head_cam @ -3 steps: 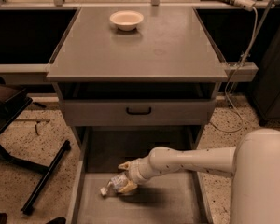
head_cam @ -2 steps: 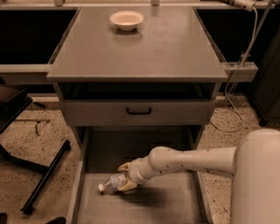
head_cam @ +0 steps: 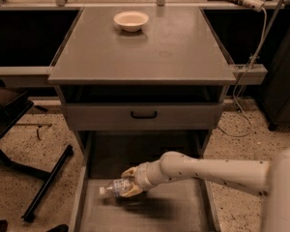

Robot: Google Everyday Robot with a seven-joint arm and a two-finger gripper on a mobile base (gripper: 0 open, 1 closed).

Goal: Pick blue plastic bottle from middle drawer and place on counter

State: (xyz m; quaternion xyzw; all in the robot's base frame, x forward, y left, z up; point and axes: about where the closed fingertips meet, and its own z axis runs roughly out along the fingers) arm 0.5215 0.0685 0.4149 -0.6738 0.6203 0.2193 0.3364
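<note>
the gripper (head_cam: 128, 183) is seen low in the open middle drawer (head_cam: 183, 212), at the near left of its floor, with the arm reaching in from the right. its jaws are closed around the base end of the blue plastic bottle (head_cam: 112, 189), one finger above and one below. the bottle is held on its side, white cap pointing left. it is gripped at the end, it seems, because that was the part offered to a reach from the right. a blurred shadow is cast on the drawer floor beneath it, so the bottle is judged to be just clear of the floor.

against the frame a second ago, the bottle is carried a little higher and more level; then its cap end drooped toward the floor. the counter (head_cam: 150, 52) is unchanged, with the bowl (head_cam: 131, 20) at its far side, and the drawer front (head_cam: 183, 116) above is shut as before.
</note>
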